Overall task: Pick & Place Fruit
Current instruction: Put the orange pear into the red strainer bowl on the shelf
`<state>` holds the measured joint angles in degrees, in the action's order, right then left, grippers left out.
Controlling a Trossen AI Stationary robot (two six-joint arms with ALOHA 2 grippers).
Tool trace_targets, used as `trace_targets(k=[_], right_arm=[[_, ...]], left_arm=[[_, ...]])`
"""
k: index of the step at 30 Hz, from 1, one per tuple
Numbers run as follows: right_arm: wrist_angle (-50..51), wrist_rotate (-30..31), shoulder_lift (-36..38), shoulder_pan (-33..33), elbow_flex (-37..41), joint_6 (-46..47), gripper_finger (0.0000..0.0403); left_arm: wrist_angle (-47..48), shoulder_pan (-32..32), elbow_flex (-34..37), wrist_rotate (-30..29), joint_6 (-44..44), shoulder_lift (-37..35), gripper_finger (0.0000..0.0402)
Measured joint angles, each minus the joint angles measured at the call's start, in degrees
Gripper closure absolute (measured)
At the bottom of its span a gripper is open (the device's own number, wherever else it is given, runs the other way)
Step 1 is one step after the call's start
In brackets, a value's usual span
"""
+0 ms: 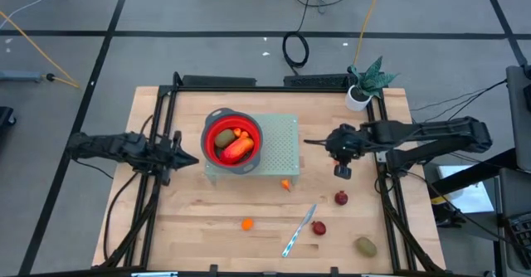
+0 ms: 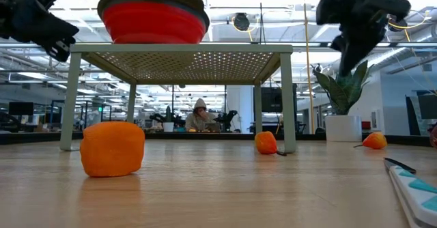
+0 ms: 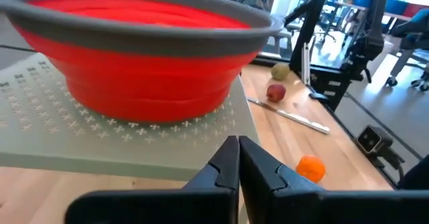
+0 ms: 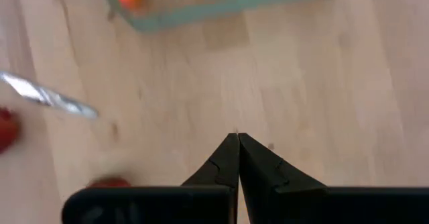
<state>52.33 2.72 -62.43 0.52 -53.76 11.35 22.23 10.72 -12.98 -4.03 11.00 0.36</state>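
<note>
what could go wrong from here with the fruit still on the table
1. The right end effector is shut and empty above the table, so it must open before descending; otherwise it may knock a dark red fruit away.
2. The knife lies right beside another red fruit, so a grasp there could catch or drag the blade.
3. The red bowl sits on a raised perforated stand and already holds fruit, so a careless drop might bounce out.
</note>
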Motion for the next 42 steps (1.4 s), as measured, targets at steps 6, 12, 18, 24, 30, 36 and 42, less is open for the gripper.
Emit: trace_targets(k=[6,12,18,24,30,36,42], right_arm=[[6.40,0.04,-1.28,1.89,0.00,4.70,0.0398],[7.25,-0.04,-1.26,2.98,0.00,6.21,0.0363],[7.26,-4.10,-1.26,4.00,0.00,6.69,0.0301],[7.26,-4.23,-1.26,5.62,0.07,7.71,0.0230],[6.50,-4.31,-1.23,7.47,3.27,7.55,0.0187],[3.50,-4.05,-1.24,8.47,8.29,7.51,0.0184],[-3.89,-2.81,-1.26,8.51,13.04,7.27,0.0198]], left_arm=[[-2.10,-0.02,2.31,0.39,1.50,0.00,0.0393],[-2.25,-0.02,2.50,0.89,1.38,0.00,0.0393],[-2.25,-0.02,2.50,1.20,1.17,0.00,0.0391],[-2.18,-0.02,2.50,1.20,1.09,0.00,0.0394],[-1.79,-0.02,2.50,1.18,1.06,0.00,0.0390],[-1.10,-0.02,2.50,1.17,1.19,0.00,0.0396],[-1.07,-0.02,2.50,1.16,1.78,0.00,0.0386]])
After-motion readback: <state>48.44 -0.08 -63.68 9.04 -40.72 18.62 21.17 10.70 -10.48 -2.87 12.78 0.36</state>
